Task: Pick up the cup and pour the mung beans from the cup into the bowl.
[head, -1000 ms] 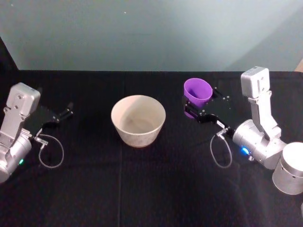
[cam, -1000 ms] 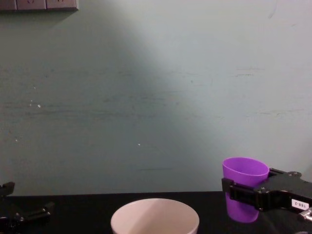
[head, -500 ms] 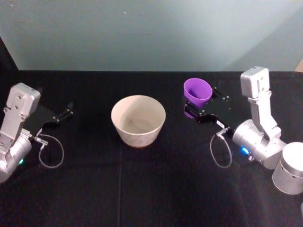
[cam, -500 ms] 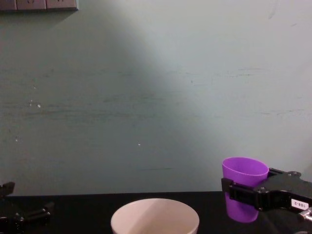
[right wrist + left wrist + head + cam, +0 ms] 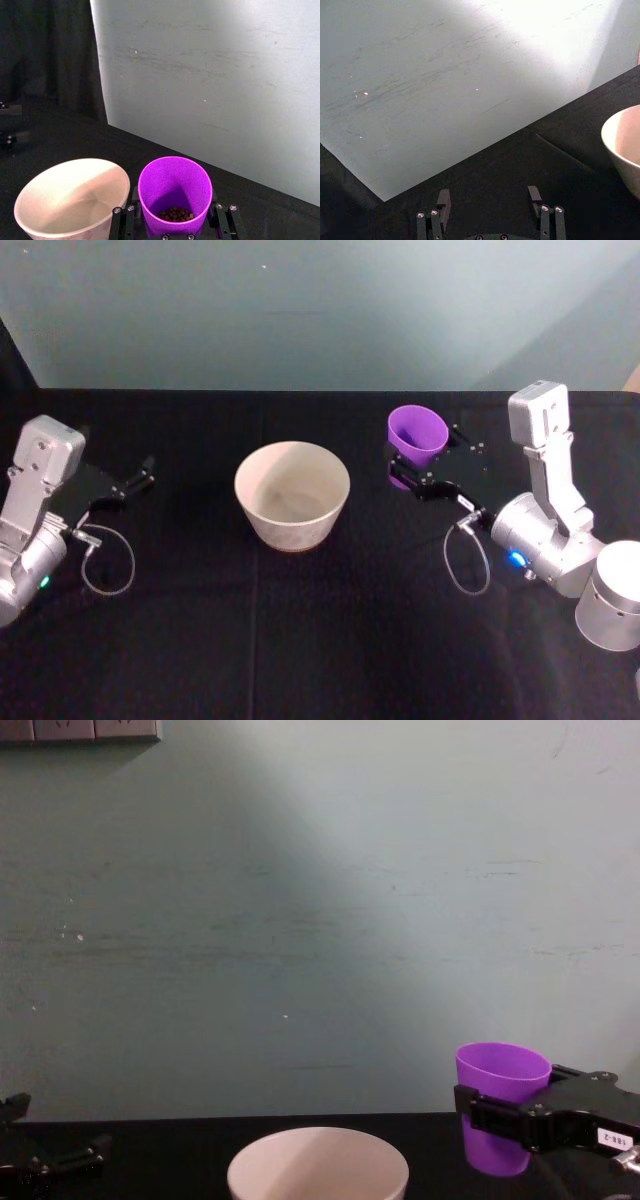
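Pointing mouth-up, cup (image 5: 417, 433) sits upright in right hand (image 5: 419, 462).

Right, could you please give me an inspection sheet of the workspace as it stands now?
Surface: table covered in black cloth.
Job's things: cup upright, beans in its bottom; bowl to its left, apart, looks empty.
Clutter: nothing seen.
Grippers: right tool shut on cup; left tool open, parked at the table's left.
Cables: one grey cable loops at the left wrist, another at the right, both apart from cup and bowl.
Surroundings: pale wall behind; sockets high on it.
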### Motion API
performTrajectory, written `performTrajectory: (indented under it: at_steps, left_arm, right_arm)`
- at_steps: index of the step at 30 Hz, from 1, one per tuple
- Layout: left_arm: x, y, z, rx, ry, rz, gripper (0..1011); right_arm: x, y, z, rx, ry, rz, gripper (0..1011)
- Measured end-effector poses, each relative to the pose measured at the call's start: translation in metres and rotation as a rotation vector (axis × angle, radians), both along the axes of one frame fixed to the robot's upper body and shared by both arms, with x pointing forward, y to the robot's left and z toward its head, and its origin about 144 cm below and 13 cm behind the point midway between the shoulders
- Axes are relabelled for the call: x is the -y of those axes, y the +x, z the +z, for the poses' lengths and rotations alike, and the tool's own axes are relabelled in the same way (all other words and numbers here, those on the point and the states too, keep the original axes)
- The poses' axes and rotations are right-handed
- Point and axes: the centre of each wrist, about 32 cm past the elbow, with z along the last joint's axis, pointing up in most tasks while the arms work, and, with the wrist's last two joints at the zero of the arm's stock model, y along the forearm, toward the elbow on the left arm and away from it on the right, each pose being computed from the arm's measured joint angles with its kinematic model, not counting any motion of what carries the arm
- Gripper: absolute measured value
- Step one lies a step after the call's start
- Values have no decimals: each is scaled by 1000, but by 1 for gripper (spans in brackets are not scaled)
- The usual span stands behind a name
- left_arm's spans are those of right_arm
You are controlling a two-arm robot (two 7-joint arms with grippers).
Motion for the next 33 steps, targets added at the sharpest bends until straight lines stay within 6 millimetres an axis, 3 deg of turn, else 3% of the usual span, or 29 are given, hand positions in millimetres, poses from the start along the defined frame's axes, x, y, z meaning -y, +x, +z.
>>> performTrajectory:
  at_steps: [33]
  left_arm:
    - [0, 0, 0, 0, 0, 0, 1000]
  right_arm:
    - [0, 0, 0, 0, 0, 0, 724]
